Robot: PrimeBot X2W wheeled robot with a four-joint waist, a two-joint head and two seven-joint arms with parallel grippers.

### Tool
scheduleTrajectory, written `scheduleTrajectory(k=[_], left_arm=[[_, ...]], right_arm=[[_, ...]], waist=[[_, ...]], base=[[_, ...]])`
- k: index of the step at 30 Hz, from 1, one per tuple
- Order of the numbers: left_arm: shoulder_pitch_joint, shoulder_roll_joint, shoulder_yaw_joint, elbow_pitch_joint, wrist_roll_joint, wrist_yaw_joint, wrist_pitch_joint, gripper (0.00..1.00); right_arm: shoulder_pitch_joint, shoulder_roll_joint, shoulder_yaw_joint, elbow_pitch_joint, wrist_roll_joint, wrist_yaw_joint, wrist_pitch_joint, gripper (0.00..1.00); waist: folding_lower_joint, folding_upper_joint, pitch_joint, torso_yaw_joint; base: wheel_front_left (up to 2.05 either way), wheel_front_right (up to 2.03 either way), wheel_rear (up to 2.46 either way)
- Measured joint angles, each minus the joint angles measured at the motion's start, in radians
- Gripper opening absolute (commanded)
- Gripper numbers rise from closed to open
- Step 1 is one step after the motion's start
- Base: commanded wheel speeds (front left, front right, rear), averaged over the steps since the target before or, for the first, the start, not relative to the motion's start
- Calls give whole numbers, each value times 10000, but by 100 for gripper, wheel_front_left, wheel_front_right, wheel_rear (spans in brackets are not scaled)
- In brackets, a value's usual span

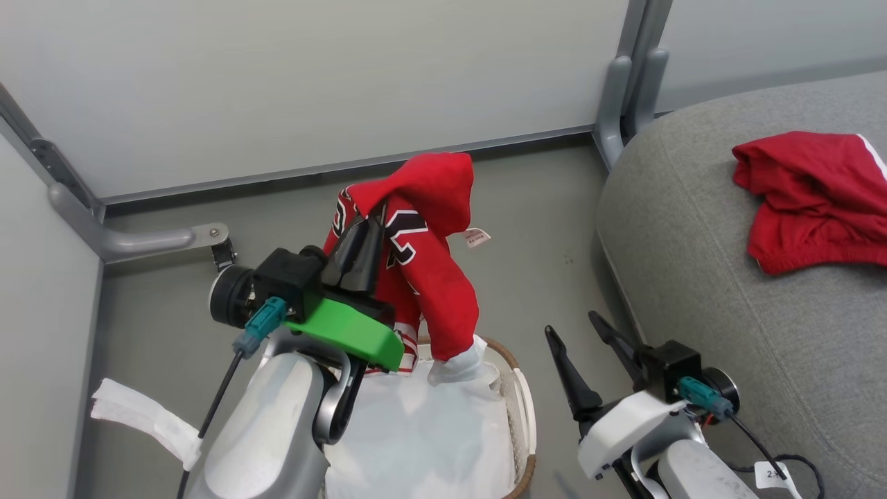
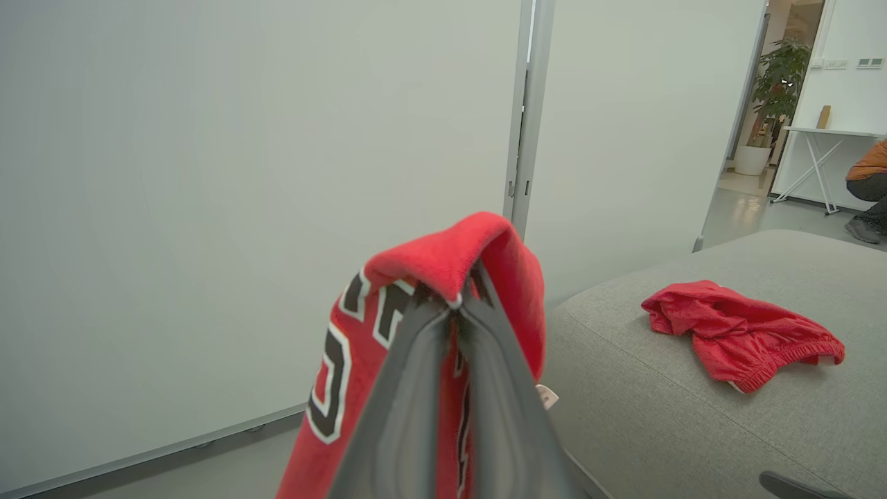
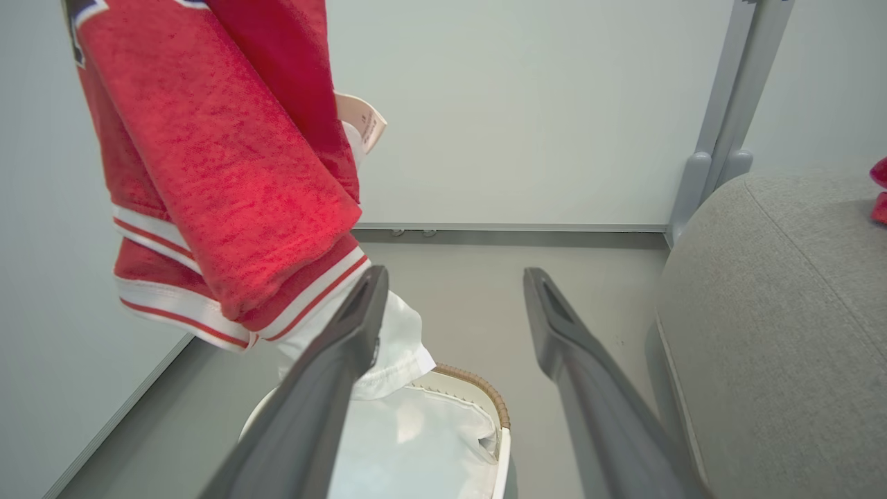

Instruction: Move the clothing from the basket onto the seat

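A red jersey (image 1: 429, 263) with black-and-white numerals hangs from my left gripper (image 1: 371, 225), which is shut on its top fold above the basket (image 1: 523, 402). Its white end still touches the white sheet in the basket. In the left wrist view the jersey (image 2: 429, 270) drapes over the closed fingertips of my left gripper (image 2: 454, 301). A second red garment (image 1: 814, 201) lies crumpled on the grey seat (image 1: 693, 242) at the right. My right gripper (image 1: 575, 329) stands open and empty between basket and seat; in its own view the right gripper (image 3: 450, 291) points at the floor beside the hanging jersey (image 3: 222, 173).
Pale partition walls with grey metal posts (image 1: 634, 76) close the back and left. A white cloth (image 1: 142, 416) sticks out from my left arm. A floor bracket (image 1: 145, 239) juts from the left wall. A seated person (image 2: 870, 187) shows far off in the left wrist view.
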Motion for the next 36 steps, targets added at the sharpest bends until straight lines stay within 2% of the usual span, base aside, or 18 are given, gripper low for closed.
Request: scheduleTrajectory(k=[14,24,36], left_arm=[[-133,-23,-690,196,-403,117,-8,0],[-341,-29,-1300,378,-844,261,-94,0],[-520,-29,-2031,489,-1348,476,-125,0]], right_arm=[[-1446,8,2159,69,357,2,0,100],[-2612,0,3126,1206,591,0,0,100],[-3960,4,4339,2493,1187,2,0,100]], waist=[[1,0,212,603],[1,0,394,1192],[1,0,461,1557]], base=[[0,0,0],[0,0,0],[0,0,0]])
